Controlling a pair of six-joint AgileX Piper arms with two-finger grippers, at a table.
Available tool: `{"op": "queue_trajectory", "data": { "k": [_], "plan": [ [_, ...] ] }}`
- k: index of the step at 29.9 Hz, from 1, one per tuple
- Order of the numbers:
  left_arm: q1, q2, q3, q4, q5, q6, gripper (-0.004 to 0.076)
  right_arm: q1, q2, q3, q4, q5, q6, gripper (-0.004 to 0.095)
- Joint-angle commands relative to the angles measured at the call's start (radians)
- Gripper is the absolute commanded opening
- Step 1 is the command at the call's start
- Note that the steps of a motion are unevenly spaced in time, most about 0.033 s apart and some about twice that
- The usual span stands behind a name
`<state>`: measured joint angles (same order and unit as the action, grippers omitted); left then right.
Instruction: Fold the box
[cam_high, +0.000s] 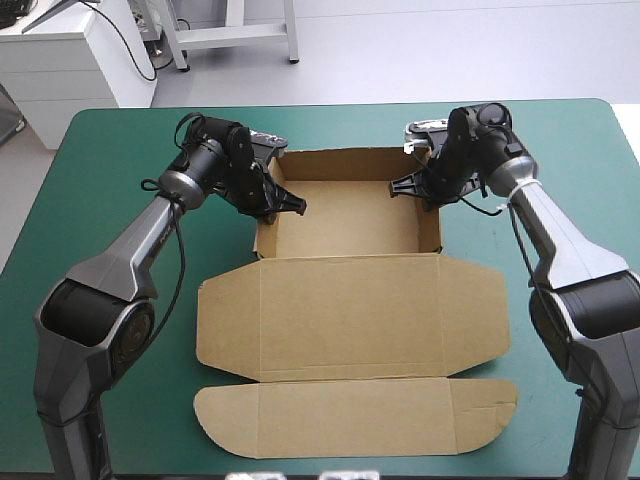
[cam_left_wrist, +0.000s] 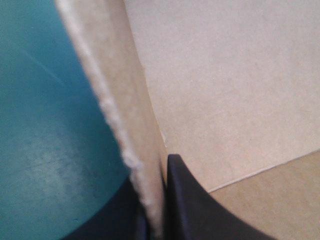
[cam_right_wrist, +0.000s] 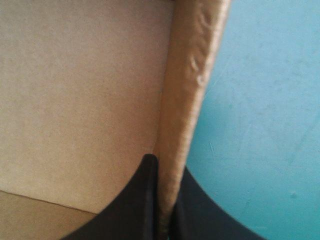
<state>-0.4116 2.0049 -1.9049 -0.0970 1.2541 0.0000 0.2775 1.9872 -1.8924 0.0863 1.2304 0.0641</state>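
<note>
Flat lid of cut brown cardboard box (cam_high: 350, 225) nearest | black-finned left tool (cam_high: 287, 208), right tool (cam_high: 412, 192) each pinch a side wall | step: seemingly firming walls | next: clean release

box (cam_left_wrist: 240, 90): edges cut off | wall rim (cam_left_wrist: 117, 135): blurred | left fingers (cam_left_wrist: 187, 200): 1 tip behind wall

The right gripper (cam_right_wrist: 166, 200) pinches a raised wall of the brown box (cam_right_wrist: 186, 100), one black finger inside, the other outside over the teal-green cover (cam_right_wrist: 260, 125).
</note>
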Motion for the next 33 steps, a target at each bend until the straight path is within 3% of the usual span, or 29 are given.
{"op": "queue_trajectory", "data": {
  "k": [1,9,11,15,19,24,26,33],
  "plan": [
    [-0.014,-0.065,-0.036,-0.048,-0.001,0.045,-0.0008,0.047,-0.026,-0.027,0.054,0.015,-0.021,-0.0015],
    [-0.014,-0.054,-0.036,-0.035,0.035,0.059,0.0012,0.059,-0.007,-0.027,0.058,0.015,-0.009,-0.0015],
    [-0.014,-0.050,-0.036,-0.032,0.035,0.059,0.0071,0.059,-0.007,-0.027,0.056,0.015,-0.009,-0.0015],
    [0.003,-0.050,-0.036,-0.017,0.035,0.051,0.0286,0.059,-0.007,-0.027,0.017,0.015,-0.022,0.0019],
    [0.036,-0.050,-0.036,-0.038,0.035,0.040,0.0529,0.059,-0.011,-0.027,0.013,0.015,-0.048,0.0228],
    [0.057,-0.054,-0.036,-0.055,0.035,0.039,0.0568,0.057,-0.012,-0.027,-0.001,0.015,-0.056,0.0780],
    [0.057,-0.058,-0.036,-0.045,0.035,0.046,0.0568,0.057,-0.012,-0.027,-0.005,0.015,-0.056,0.0905],
    [0.057,-0.088,-0.036,-0.050,0.035,0.046,0.0568,0.057,-0.033,-0.028,-0.001,0.015,-0.046,0.0930]
  ]
}}
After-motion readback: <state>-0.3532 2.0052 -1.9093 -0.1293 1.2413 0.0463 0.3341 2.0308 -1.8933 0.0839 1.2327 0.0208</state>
